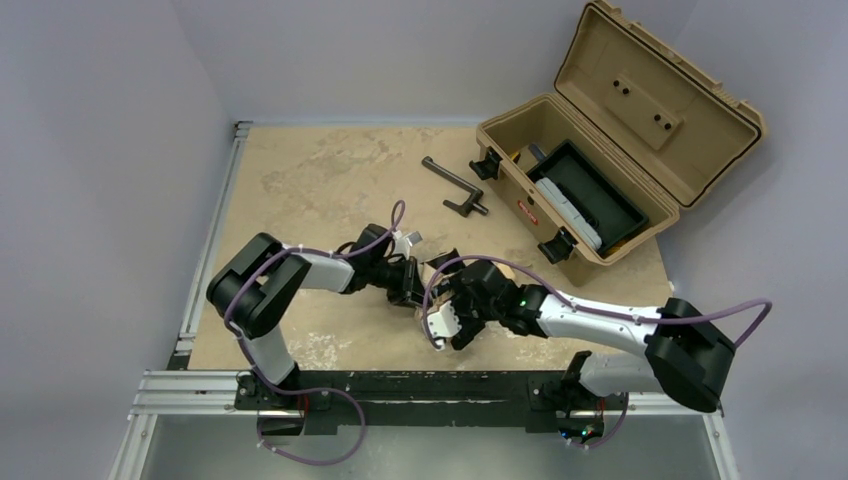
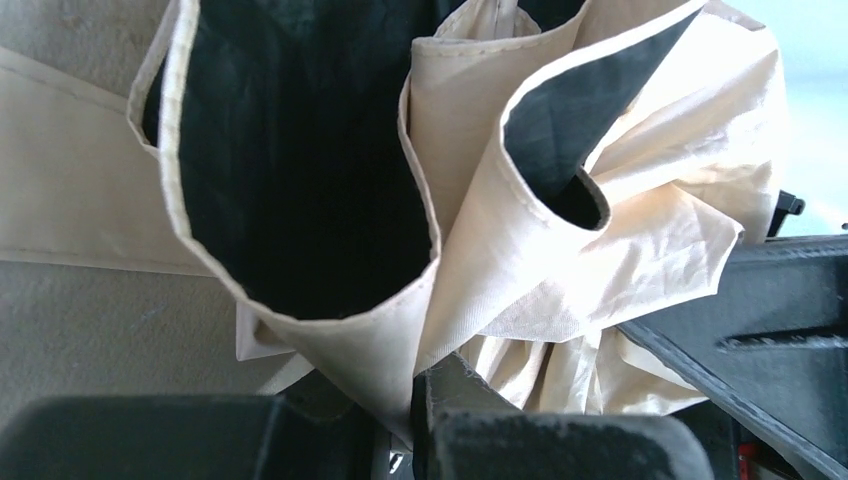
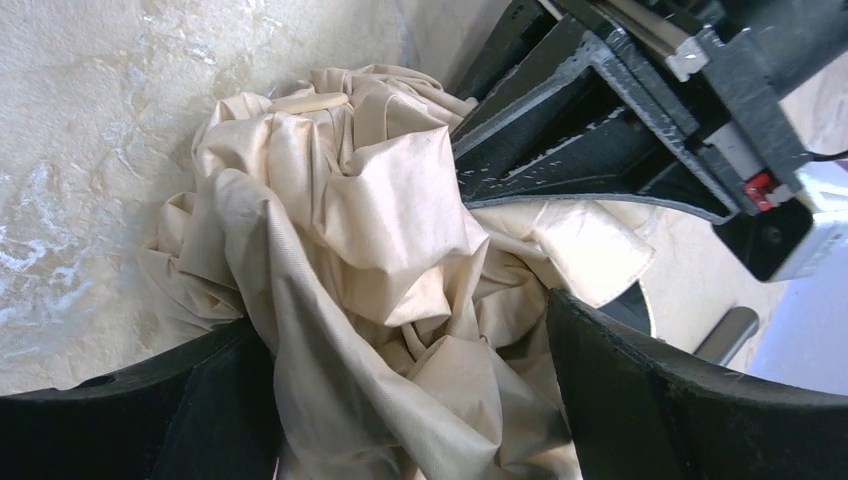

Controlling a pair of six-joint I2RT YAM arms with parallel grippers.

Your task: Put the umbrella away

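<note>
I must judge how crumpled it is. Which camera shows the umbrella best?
The right wrist view: the umbrella fills the frame as one bunch, its creases clear. The left wrist view shows only close folds with dark lining; from the top, the arms hide nearly all.

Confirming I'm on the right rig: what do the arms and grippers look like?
The left arm and right arm match: white links between bulky black joints, a purple cable looping along each. The right arm shows a small green light. The left gripper and right gripper have thick black fingers.
</note>
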